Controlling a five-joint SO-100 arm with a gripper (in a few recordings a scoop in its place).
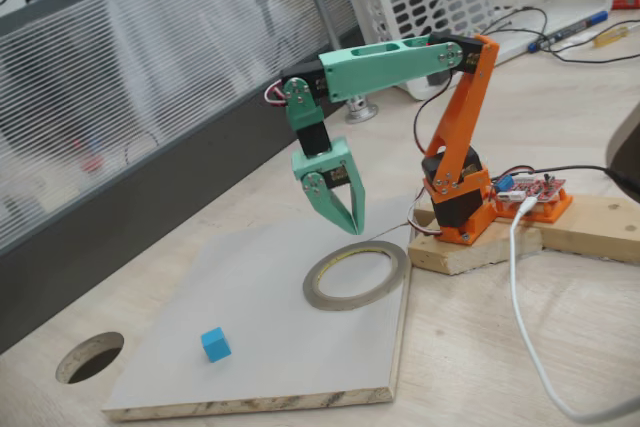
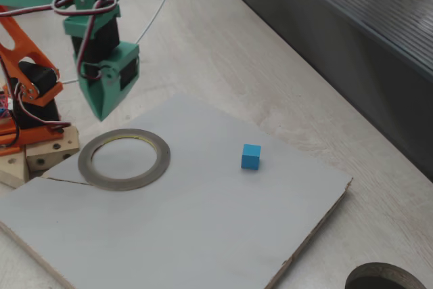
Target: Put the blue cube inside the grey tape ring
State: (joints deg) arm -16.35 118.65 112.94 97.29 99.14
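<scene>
The blue cube (image 1: 215, 344) (image 2: 251, 156) sits alone on a pale grey board (image 1: 250, 277) (image 2: 203, 228). On the same board, closer to the arm's base, the grey tape ring (image 1: 350, 304) (image 2: 166, 159) lies flat with nothing inside it. My green gripper (image 1: 352, 227) (image 2: 101, 116) hangs point-down just above the ring's edge on the base side, well away from the cube. Its fingers meet at the tips, shut on nothing.
The orange arm base stands on a wooden block (image 1: 580, 227) beside the board. A white cable (image 1: 520, 297) trails across the table. A round hole (image 1: 90, 357) (image 2: 385, 279) opens in the tabletop past the cube. A dark partition (image 1: 150, 197) runs along the table's edge.
</scene>
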